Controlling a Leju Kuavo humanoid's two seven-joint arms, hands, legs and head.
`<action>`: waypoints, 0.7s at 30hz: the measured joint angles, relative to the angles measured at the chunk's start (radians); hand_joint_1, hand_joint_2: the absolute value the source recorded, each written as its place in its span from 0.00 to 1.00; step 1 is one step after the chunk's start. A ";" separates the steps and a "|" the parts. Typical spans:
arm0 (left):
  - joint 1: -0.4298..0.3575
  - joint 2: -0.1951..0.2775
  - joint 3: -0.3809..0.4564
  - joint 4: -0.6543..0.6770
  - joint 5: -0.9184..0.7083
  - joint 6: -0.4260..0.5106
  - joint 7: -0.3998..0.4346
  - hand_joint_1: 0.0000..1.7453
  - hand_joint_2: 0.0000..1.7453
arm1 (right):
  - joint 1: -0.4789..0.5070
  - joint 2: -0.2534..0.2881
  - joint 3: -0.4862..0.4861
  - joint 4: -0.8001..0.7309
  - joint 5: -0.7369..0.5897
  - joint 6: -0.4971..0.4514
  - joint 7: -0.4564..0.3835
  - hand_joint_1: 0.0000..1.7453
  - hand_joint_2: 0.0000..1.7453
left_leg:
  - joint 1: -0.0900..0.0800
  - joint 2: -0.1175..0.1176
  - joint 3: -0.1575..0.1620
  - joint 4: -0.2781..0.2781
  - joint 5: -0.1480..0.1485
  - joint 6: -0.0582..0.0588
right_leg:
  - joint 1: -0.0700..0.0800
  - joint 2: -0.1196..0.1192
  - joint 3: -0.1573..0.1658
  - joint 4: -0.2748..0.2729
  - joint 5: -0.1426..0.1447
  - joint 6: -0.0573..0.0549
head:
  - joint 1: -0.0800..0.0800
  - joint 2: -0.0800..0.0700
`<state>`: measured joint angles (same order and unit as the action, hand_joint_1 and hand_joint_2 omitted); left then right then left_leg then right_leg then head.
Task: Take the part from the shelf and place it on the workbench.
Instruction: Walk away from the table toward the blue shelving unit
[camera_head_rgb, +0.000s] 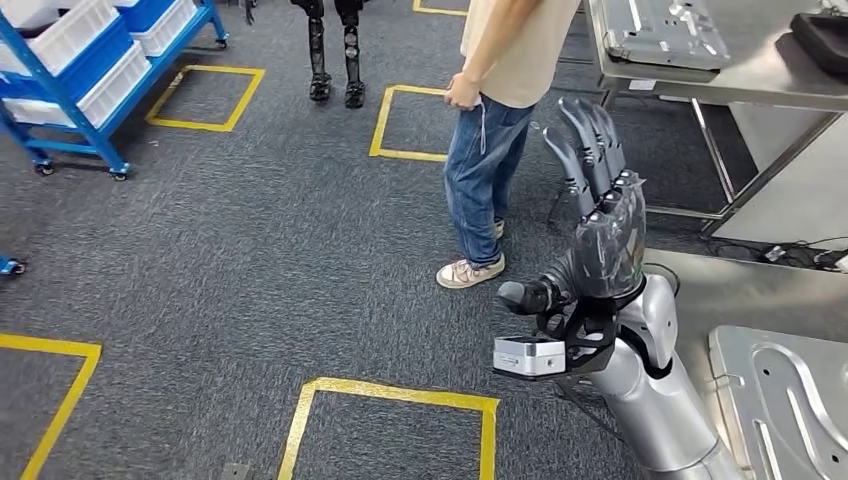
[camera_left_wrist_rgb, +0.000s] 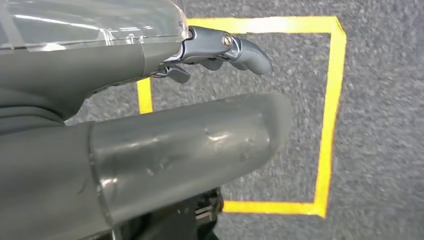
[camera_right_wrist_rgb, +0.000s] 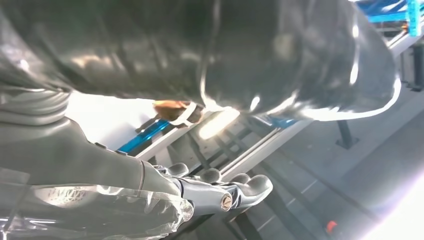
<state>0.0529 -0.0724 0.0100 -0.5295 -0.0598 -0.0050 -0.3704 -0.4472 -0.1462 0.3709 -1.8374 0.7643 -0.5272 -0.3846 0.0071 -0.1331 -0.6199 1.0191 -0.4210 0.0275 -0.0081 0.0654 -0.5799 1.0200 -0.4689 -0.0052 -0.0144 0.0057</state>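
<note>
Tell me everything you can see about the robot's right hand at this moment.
The right hand is raised in front of the robot, on a silver arm that comes up from the lower right of the head view. Its dark fingers point upward, straight and slightly apart, and a clear plastic cover wraps the back of the hand. The thick grey thumb sticks out sideways. A small white camera box sits at the wrist. The hand holds nothing and touches nothing; grey carpet lies below it.

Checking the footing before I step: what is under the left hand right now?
Under the left hand lies grey carpet with a yellow tape square. The hand hides part of that square.
</note>
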 joint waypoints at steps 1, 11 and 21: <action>-0.004 0.000 0.004 0.004 -0.007 -0.003 -0.003 0.00 0.00 | 0.000 0.004 0.000 0.000 0.006 -0.001 0.001 0.00 0.00 | 0.002 -0.003 -0.001 0.001 0.000 -0.005 | -0.002 -0.012 0.005 -0.006 0.002 -0.001 | 0.000 0.000; -0.055 0.001 0.018 0.053 -0.038 -0.029 -0.035 0.00 0.00 | 0.017 0.014 0.000 0.006 0.030 -0.012 0.013 0.00 0.00 | 0.008 0.164 -0.048 0.106 -0.034 -0.040 | -0.007 -0.141 0.029 -0.013 -0.011 0.002 | -0.003 0.000; -0.077 -0.001 0.019 0.097 -0.050 -0.049 -0.049 0.00 0.00 | 0.025 0.012 -0.004 0.012 0.049 -0.013 0.021 0.00 0.00 | 0.000 0.119 0.000 0.002 -0.002 0.016 | -0.005 -0.080 -0.056 0.195 -0.137 0.036 | -0.001 0.000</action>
<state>-0.0243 -0.0734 0.0290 -0.4328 -0.1096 -0.0540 -0.4199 -0.4222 -0.1346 0.3673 -1.8256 0.8131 -0.5398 -0.3636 0.0071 -0.0141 -0.6197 1.0213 -0.4226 0.0432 -0.0130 -0.0146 -0.6363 1.2150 -0.6056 0.0306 -0.0150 0.0057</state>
